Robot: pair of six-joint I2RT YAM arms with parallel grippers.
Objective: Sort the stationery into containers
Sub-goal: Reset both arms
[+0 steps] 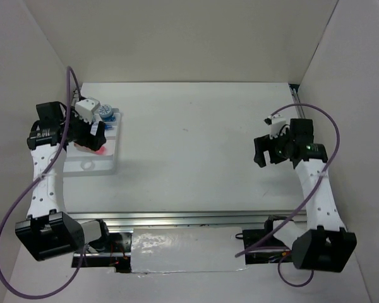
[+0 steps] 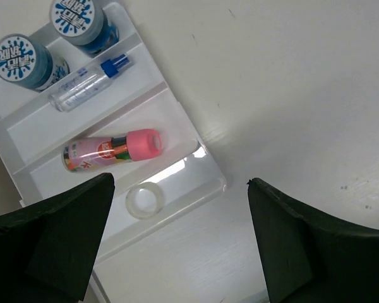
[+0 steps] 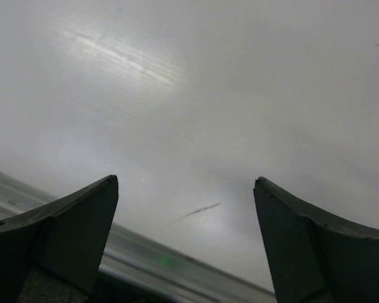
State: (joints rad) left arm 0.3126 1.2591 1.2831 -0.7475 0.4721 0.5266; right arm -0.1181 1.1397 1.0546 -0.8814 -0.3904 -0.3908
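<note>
A white tray (image 2: 31,129) at the table's (image 1: 196,145) far left holds two blue pots (image 2: 22,57), a clear tube (image 2: 88,82), a pink cylinder (image 2: 114,148) and a white ring (image 2: 145,201). The left gripper (image 2: 180,183) hovers above it, jaws apart and empty. The right gripper (image 3: 186,183), jaws also apart, hangs over bare table.

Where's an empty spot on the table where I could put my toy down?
The big white table between the tray and the right gripper is bare. The tray is crowded: two blue pots, a tube, a pink cylinder, a ring, with the left gripper above it.
</note>
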